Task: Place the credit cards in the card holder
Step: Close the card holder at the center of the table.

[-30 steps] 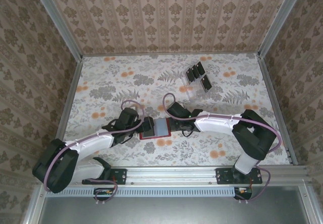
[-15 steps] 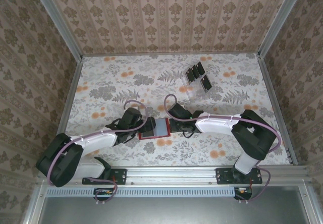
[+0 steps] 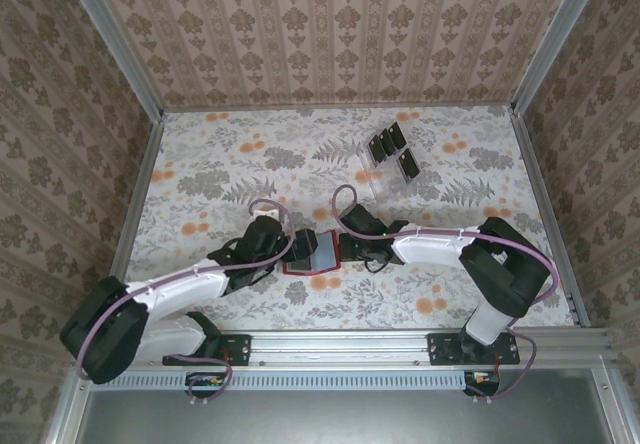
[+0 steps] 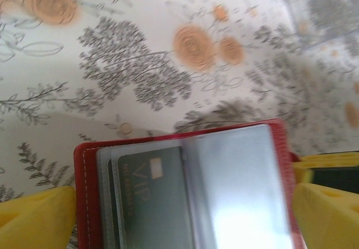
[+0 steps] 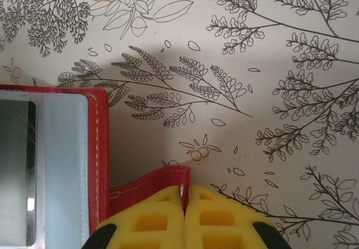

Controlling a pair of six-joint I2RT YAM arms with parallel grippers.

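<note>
At left, work with the left gripper (image 3: 298,249) spread wide astride the card holder (image 4: 84,193), open flat on the table (image 3: 200,174) near its front middle. Check the sleeved credit card (image 4: 154,198) for flush seating. At right, rely on the right gripper (image 5: 184,215) pinched shut on the closing tab (image 5: 150,186) as anchor. Beyond, use the open table toward the far-right spare cards (image 3: 390,147).

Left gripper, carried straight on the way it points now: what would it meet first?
Probably the open red card holder, which already lies between the left gripper's open jaws; how high it hangs above it is unclear.
</note>
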